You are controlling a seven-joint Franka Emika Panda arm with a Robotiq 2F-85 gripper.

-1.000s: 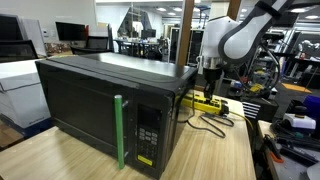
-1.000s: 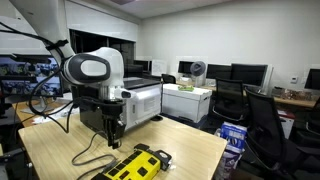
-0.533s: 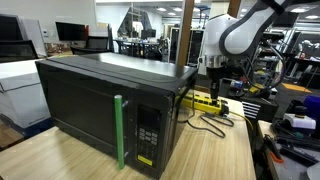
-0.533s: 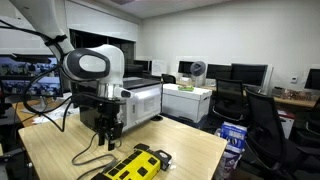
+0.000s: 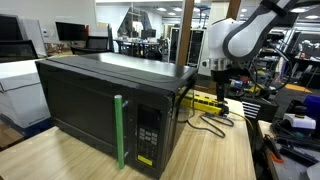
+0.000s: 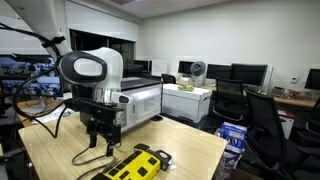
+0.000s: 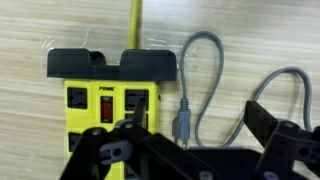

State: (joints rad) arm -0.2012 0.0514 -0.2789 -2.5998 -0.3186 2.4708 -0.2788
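Note:
My gripper [image 7: 195, 135] is open, its black fingers [image 7: 265, 118] spread wide above the wooden table. Between them in the wrist view a grey plug [image 7: 182, 125] lies flat on the wood, and its grey cable [image 7: 203, 55] loops away to the right. A yellow and black power strip [image 7: 105, 95] with a red switch sits just left of the plug, not touching it. In one exterior view the gripper [image 5: 221, 88] [image 6: 103, 138] hangs a little above the power strip [image 5: 205, 101] [image 6: 135, 165], behind the microwave. Nothing is held.
A black microwave [image 5: 100, 100] with a green door handle [image 5: 119, 130] fills the table beside the arm. Dark cables [image 6: 85, 155] trail over the table. Office chairs [image 6: 262, 115], a blue bin [image 6: 232, 138] and desks with monitors stand beyond the table edge.
The jaws have spread from partly open to wide open, letting go of the grey plug. The gripper has lifted slightly above the power strip.

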